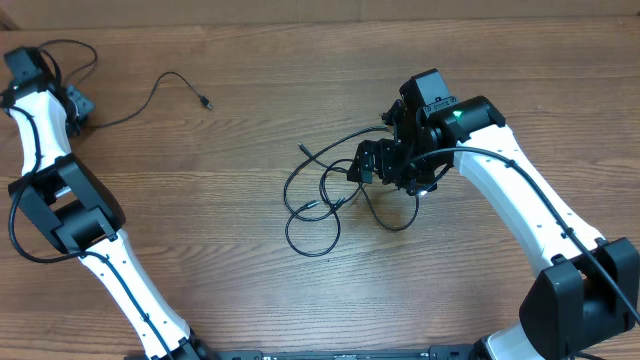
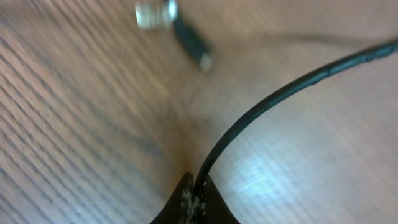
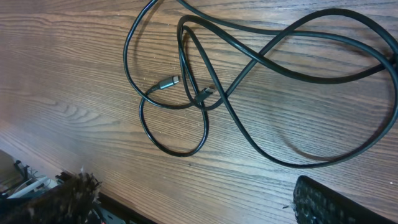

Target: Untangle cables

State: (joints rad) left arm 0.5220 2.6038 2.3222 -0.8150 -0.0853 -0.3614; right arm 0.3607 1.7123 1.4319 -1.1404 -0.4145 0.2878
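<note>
A loose tangle of thin black cable loops [image 1: 318, 205] lies on the wooden table at the middle. In the right wrist view the loops [image 3: 205, 93] cross each other, with a silver-tipped plug [image 3: 168, 82] inside them. My right gripper [image 1: 385, 168] hovers over the tangle's right side, and its fingers [image 3: 199, 205] are open and empty. A separate thin cable [image 1: 150, 98] runs from my left gripper [image 1: 78, 108] at the far left to a plug end [image 1: 205, 103]. The left jaws [image 2: 196, 193] are shut on this cable [image 2: 280, 93]. A blurred silver-tipped plug [image 2: 186, 34] lies beyond them.
The table's front edge [image 3: 124, 205] shows at the bottom of the right wrist view. The held thin black cable [image 1: 60, 50] loops at the far left corner. Both arms' white links stretch in from the front.
</note>
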